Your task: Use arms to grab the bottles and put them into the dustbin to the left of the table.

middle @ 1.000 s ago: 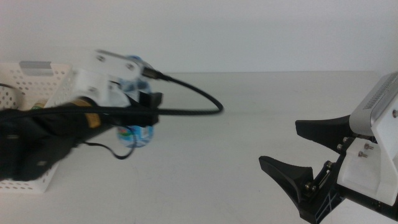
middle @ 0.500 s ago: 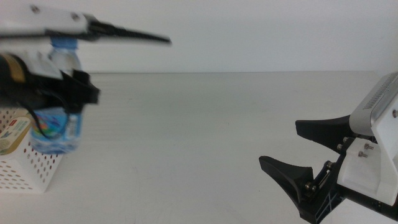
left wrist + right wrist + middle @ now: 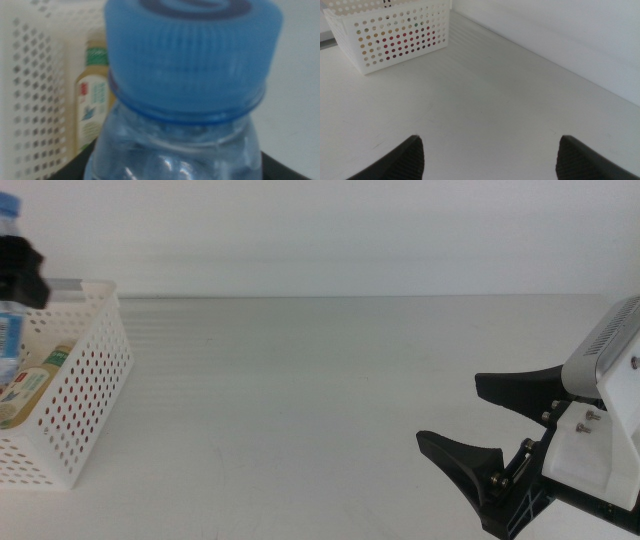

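Holding the water bottle (image 3: 182, 95) over the dustbin (image 3: 85, 390), I am keeping my left gripper (image 3: 20, 268) at the far left edge of the middle view, clamped around the middle of its body so the bottle is hanging upright above the open dustbin. In the left wrist view the cap is filling most of the picture, so I am guessing rather than seeing that the base is clear of the rim. The pale-yellow bottle (image 3: 30, 385) is lying inside already, and something red is showing through the holes, probably the can. My right gripper (image 3: 470, 415) is waiting near the right edge, jaws spread wide over bare table (image 3: 330, 380), out of the way.
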